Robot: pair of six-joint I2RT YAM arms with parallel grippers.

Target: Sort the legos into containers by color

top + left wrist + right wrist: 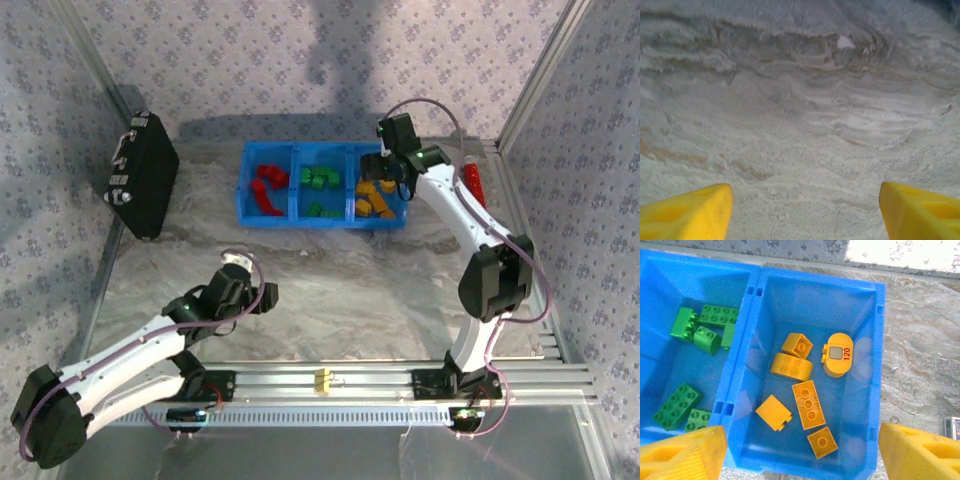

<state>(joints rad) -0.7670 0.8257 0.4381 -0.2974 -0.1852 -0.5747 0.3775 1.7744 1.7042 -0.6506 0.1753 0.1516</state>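
Right gripper (pixel 800 442): fingers apart, empty, over the blue bin (pixel 880 340), right compartment, above yellow legos (pixel 807 402); green legos (pixel 710 332) middle, red legos (pixel 268 187) left. Left gripper (pixel 805 200): fingers apart, empty, above the near table (pixel 790 125). Risk: retracting low could snag the bin wall, spilling sorted bricks.

Bright blue rectangular plastic bin (pixel 243 200) sits at the far side of the tabletop (pixel 330 290). Two blue dividers (pixel 742 340) split it into three side-by-side compartments.

- **Left compartment:** small red studded plastic bricks (pixel 266 188) in a loose pile.
- **Middle compartment:** green studded bricks (pixel 320 180). In the right wrist view one long green brick (pixel 676 406) lies flat, studs up, at the near end. Others cluster at the far end.
- **Right compartment:** six yellow-orange pieces (pixel 808 404) lie loose on the floor, some touching. One long piece lies flat, studs down. One rounded yellow piece (pixel 838 355) has a grey square and "120" printed on it.

Each compartment holds a single colour.
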